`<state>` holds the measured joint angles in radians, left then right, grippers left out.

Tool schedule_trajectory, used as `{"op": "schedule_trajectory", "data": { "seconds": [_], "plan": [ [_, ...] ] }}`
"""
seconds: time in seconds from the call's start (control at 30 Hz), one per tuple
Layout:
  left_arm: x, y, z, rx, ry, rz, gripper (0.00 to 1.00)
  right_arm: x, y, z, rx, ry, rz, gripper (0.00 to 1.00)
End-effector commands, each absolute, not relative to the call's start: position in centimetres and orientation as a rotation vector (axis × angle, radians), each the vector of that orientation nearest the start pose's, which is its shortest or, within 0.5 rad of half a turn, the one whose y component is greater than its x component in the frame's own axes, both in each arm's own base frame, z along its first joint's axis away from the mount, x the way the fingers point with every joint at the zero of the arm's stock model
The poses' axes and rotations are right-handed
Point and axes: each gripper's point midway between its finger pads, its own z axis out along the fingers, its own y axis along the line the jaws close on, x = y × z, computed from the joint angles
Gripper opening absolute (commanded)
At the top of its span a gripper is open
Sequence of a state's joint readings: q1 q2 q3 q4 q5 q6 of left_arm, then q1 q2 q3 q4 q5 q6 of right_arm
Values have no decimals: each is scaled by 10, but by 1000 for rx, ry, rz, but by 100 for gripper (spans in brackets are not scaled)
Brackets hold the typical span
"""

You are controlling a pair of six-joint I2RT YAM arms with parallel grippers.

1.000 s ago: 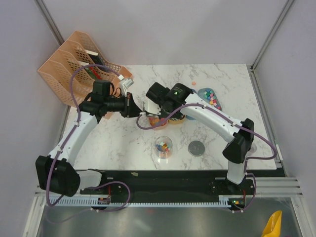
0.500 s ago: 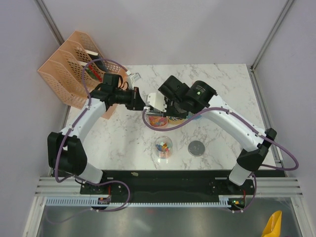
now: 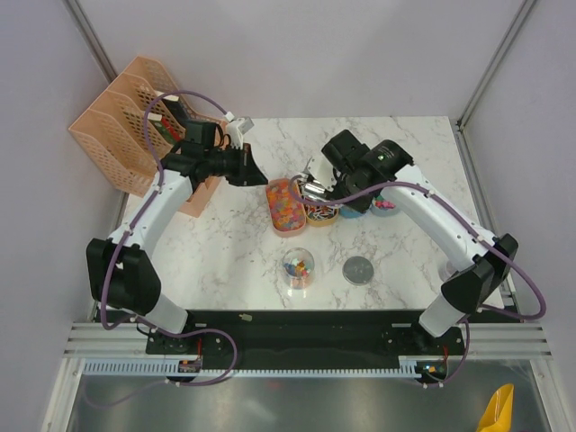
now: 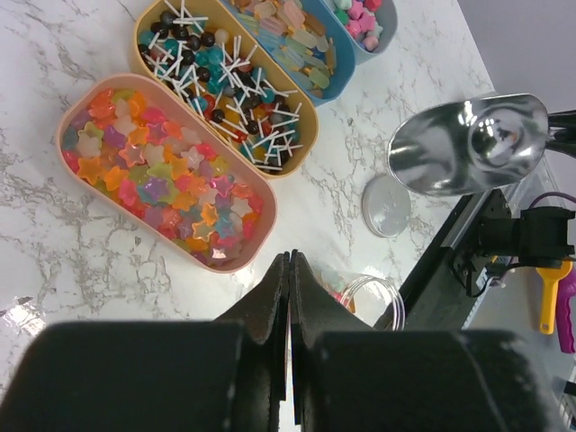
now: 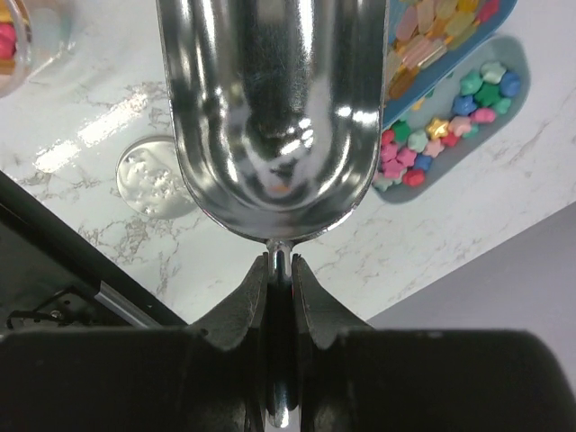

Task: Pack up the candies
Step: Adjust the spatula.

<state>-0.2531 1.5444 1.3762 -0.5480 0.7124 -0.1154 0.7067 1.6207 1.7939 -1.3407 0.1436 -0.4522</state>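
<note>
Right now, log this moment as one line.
left gripper: shut, empty, near pink oval tray | right gripper: shut on shiny metal scoop | scoop: looks empty | clear round jar: lid off, some candies inside

Sorted by kind into oval trays side by side on the table (image 4: pixel 54 261): multicoloured star candies (image 4: pixel 166 184) filling the peach tray (image 4: pixel 61 135), ball lollipops (image 4: pixel 225 90) on white sticks in the yellow tray (image 4: pixel 137 40), pastel pieces (image 4: pixel 292 40) in the blue tray (image 4: pixel 346 81). A few more inside the clear jar (image 3: pixel 286 279).
</note>
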Motion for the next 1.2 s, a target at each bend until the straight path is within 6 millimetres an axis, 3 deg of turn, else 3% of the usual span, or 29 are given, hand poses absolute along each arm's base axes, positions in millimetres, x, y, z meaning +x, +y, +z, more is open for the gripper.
{"op": "schedule_trajectory", "data": {
  "seconds": [0.0, 0.13, 0.23, 0.4, 0.43, 0.47, 0.53, 0.67, 0.83, 1.17],
  "plan": [
    [351, -208, 241, 541, 2175, -953, 2, 284, 166, 224, -1374, 2389, -160, 0],
    [352, -197, 213, 501, 2249, -867, 2, 291, 159, 203, -1253, 2571, -78, 0],
    [352, -196, 204, 494, 2263, -864, 2, 298, 158, 188, -1227, 2636, -78, 0],
    [357, -223, 219, 494, 2197, -1031, 2, 301, 168, 179, -1244, 2643, -29, 0],
    [357, -233, 230, 521, 2171, -1077, 2, 302, 171, 181, -1247, 2631, -14, 0],
    [361, -240, 222, 520, 2194, -1104, 2, 303, 172, 180, -1262, 2628, -7, 0],
    [365, -255, 230, 554, 2174, -1125, 2, 306, 177, 186, -1264, 2606, 20, 0],
    [376, -277, 211, 582, 2217, -1151, 2, 310, 184, 198, -1271, 2561, 44, 0],
    [383, -303, 206, 632, 2215, -1166, 2, 300, 191, 202, -1311, 2531, 107, 0],
    [380, -333, 192, 697, 2229, -1185, 2, 291, 194, 220, -1336, 2459, 126, 0]
  ]
}}
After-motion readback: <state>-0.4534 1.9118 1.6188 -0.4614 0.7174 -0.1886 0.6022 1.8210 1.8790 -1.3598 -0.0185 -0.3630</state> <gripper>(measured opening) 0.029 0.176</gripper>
